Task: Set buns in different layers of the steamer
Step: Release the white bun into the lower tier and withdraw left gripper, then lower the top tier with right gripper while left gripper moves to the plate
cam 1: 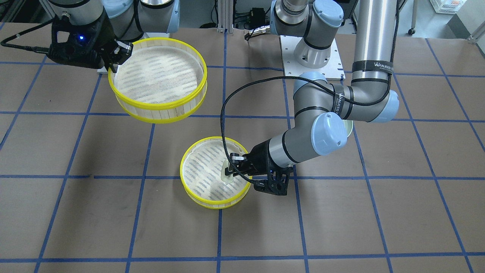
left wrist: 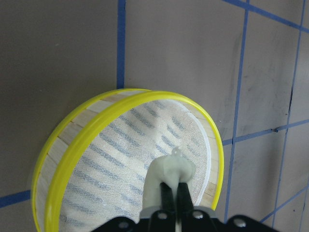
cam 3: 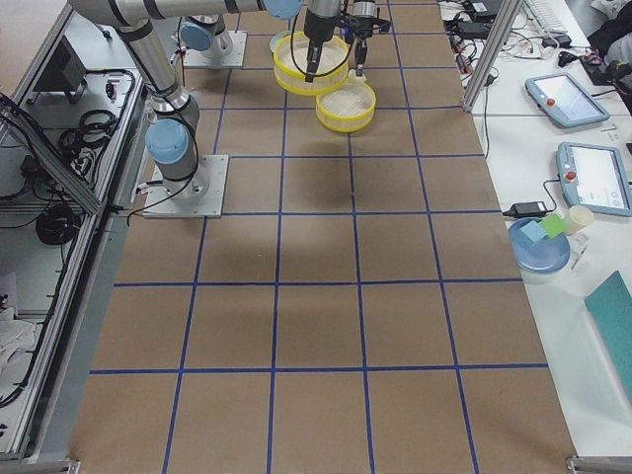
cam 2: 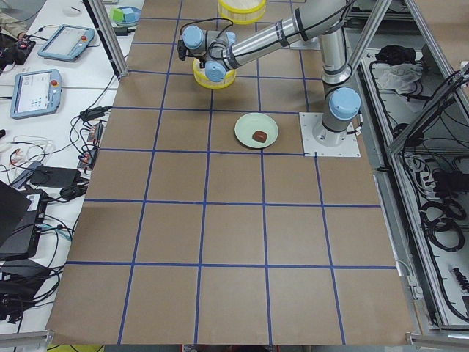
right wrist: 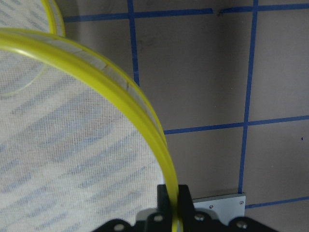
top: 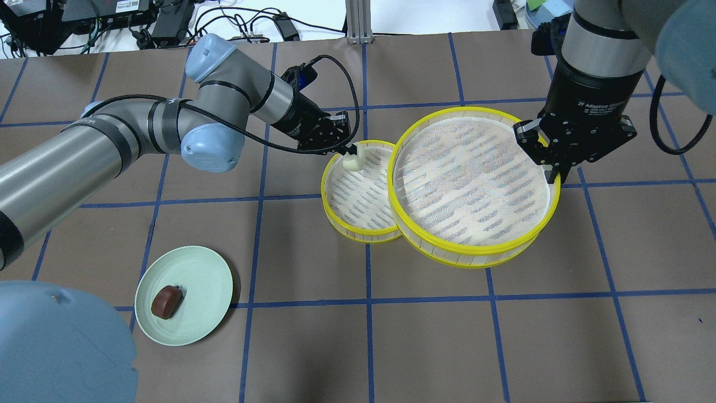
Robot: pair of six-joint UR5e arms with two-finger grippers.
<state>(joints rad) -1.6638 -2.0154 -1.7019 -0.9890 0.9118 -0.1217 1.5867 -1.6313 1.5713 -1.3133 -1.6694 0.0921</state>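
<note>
- The left gripper (top: 349, 151) is reaching in from the left, its 2 fingers pinched together on the cream-white bun (top: 353, 161).
- The bun is hanging above the far left edge of the lower steamer tray (top: 358, 230), which is sitting flat on the table (top: 313, 347). The bun is not touching the mesh floor.
- The bun's long axis is running roughly near to far across the table, crosswise to the fingers, with 1 end poking out past the fingertips in the left wrist view.
- The right gripper (top: 554, 170) is clamping its fingers on the yellow rim of the second steamer tray (top: 470, 253), gripping its far right side.
- That tray is hanging above the table with its mesh floor facing up, just right of the lower tray and overlapping its right edge in the overhead view.
- The reddish-brown bun (top: 166, 302) is lying on the pale green plate (top: 207, 280), well apart at the near left.
</note>
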